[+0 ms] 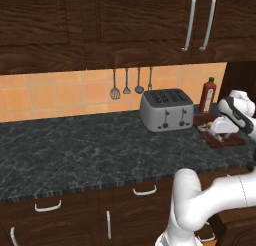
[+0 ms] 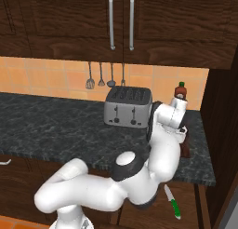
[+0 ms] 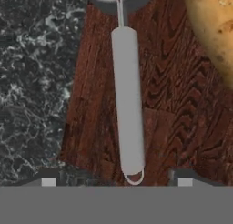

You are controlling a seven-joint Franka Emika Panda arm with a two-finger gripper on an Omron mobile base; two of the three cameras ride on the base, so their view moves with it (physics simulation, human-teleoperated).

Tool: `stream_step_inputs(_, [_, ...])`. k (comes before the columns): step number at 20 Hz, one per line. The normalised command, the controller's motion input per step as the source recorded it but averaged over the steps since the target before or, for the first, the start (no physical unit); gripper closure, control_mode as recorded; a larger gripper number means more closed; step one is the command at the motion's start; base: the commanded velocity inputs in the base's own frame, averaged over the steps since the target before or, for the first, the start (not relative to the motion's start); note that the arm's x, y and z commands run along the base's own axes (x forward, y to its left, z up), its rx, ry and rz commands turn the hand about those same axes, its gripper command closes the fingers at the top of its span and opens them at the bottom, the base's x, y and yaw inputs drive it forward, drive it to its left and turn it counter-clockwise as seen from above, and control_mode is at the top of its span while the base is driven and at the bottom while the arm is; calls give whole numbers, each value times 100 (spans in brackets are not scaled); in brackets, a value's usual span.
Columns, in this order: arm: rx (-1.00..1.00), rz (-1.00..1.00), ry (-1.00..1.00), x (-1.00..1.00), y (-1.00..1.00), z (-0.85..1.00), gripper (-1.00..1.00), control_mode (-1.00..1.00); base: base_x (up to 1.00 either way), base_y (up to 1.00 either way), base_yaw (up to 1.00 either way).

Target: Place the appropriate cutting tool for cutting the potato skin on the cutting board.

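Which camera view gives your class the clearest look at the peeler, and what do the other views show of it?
The hand view: the peeler lies flat along the cutting board, handle fully visible, beside the potato, with the open gripper apart from it. In the left base view the hand covers most of the board; in the right base view the arm hides it.

A dark marbled worktop (image 1: pixel 75 150) runs along an orange tiled wall (image 1: pixel 50 95). Dark wood cupboards (image 1: pixel 125 20) with silver handles hang above; drawers (image 1: pixel 75 210) sit below. Utensils (image 1: pixel 127 84) hang on the tiles behind a silver toaster (image 1: pixel 166 110), with a red bottle (image 1: pixel 208 96) just beside it.
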Motion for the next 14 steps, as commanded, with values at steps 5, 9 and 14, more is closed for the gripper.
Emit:
stream_step_inputs(5, [-3, 0, -25, -78, 16, 78, -100, -100, 0, 0, 0])
stream_step_inputs(9, [-11, 0, -16, -91, 46, 39, -100, -100, 0, 0, 0])
stream_step_inputs(14, [-5, -2, -15, -100, 41, 20, -100, -100, 0, 0, 0])
